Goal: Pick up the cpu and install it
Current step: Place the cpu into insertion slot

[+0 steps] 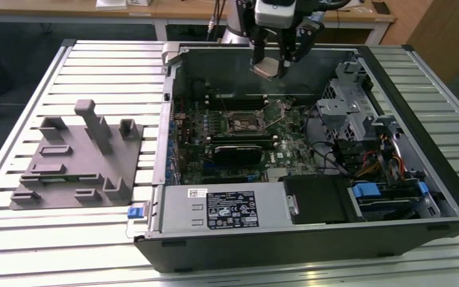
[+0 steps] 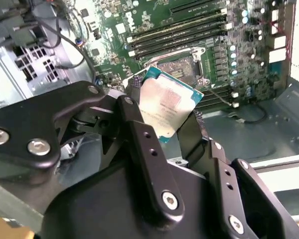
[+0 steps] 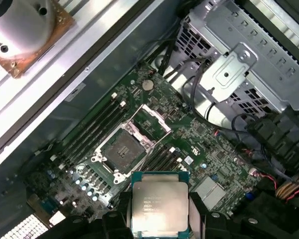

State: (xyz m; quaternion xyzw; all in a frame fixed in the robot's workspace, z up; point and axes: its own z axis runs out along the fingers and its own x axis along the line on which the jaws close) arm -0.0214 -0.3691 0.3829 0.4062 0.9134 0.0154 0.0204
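The exterior view looks steeply down from afar on the case [image 1: 293, 254]; both wrist views, close above, share its motherboard [image 3: 199, 134] [image 2: 154, 20].

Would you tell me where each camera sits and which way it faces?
Exterior view: off the arm, looking down into the open computer case; gripper holds the cpu.
First wrist view: on the arm, facing down past the cpu at the socket.
Second wrist view: on the arm, behind the fingers.
All share the cpu.

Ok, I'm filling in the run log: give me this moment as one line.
hand: shut on cpu | cpu: held above motherboard, unseated | socket: empty
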